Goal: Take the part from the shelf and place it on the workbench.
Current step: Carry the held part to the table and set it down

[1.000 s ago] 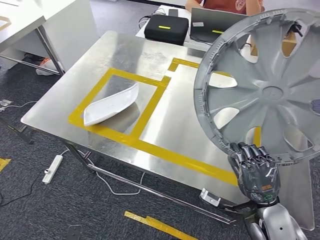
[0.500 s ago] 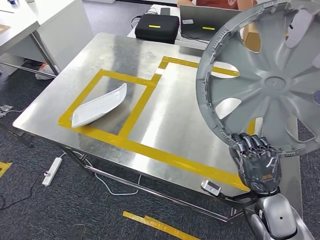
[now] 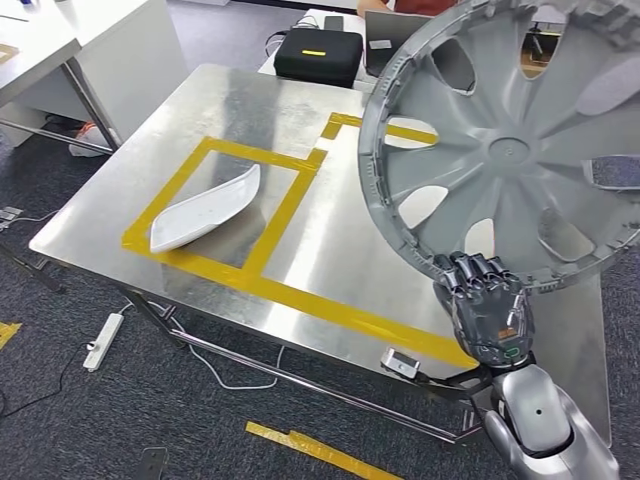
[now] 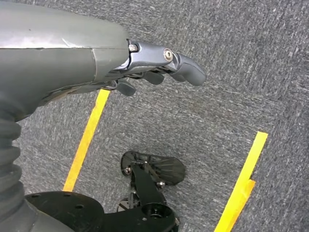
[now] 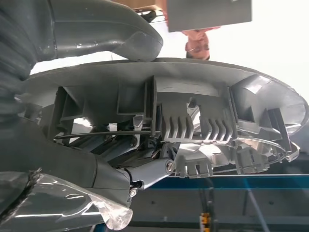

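From the head view I see my right hand (image 3: 489,318) clamped on the wheel cover (image 3: 513,150), now swung further over the desk (image 3: 226,110), nearly ready to lower; at the left wrist, my left hand (image 4: 109,63) hangs empty, fingers apart; at the right wrist, fingers (image 5: 149,175) grip the rim.

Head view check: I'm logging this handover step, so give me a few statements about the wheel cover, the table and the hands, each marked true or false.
1. The right robot hand grips the wheel cover by its rim. True.
2. The wheel cover lies flat on the metal table. False: it is held up, tilted, above the table's right part.
3. A white curved part lies inside a yellow-taped rectangle. True.
4. The left robot hand holds the white part. False: it holds nothing and hangs over the carpet.
5. A black case stands beyond the table. True.
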